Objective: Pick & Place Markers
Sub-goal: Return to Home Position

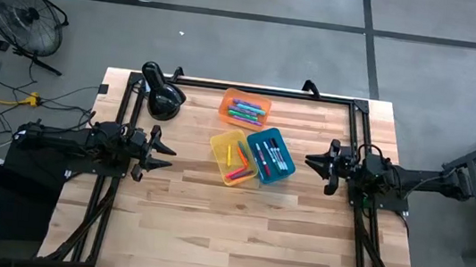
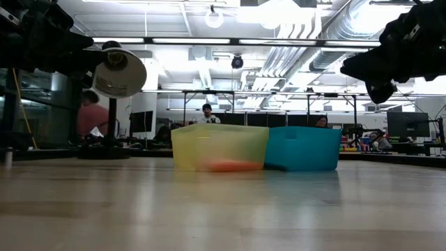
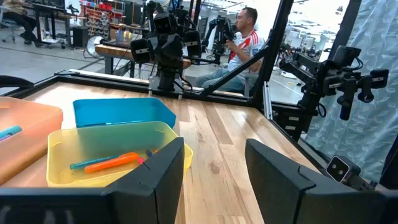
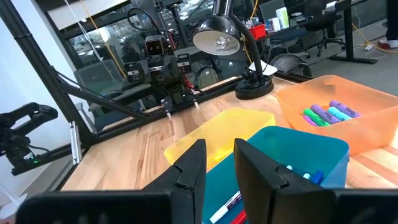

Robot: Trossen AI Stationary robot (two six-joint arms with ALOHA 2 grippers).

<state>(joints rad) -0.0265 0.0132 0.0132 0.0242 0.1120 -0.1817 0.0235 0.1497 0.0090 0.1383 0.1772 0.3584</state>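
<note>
Markers lie in three translucent trays near the table's middle. The orange tray (image 1: pixel 244 108) holds green, purple and blue ones. The yellow tray (image 1: pixel 233 157) holds orange, red and green ones. The blue tray (image 1: pixel 271 155) holds blue, red and purple ones. My left gripper (image 1: pixel 168 159) hovers open at the table's left side, pointing toward the yellow tray (image 3: pixel 106 152). My right gripper (image 1: pixel 310 163) hovers open at the right side, pointing at the blue tray (image 4: pixel 292 158). Neither holds anything.
A black desk lamp (image 1: pixel 162 93) stands near the far left corner. A black frame (image 1: pixel 357 111) runs around the table's far edge and sides. Bare wood (image 1: pixel 236 232) fills the near half of the table. People sit in the room beyond the table.
</note>
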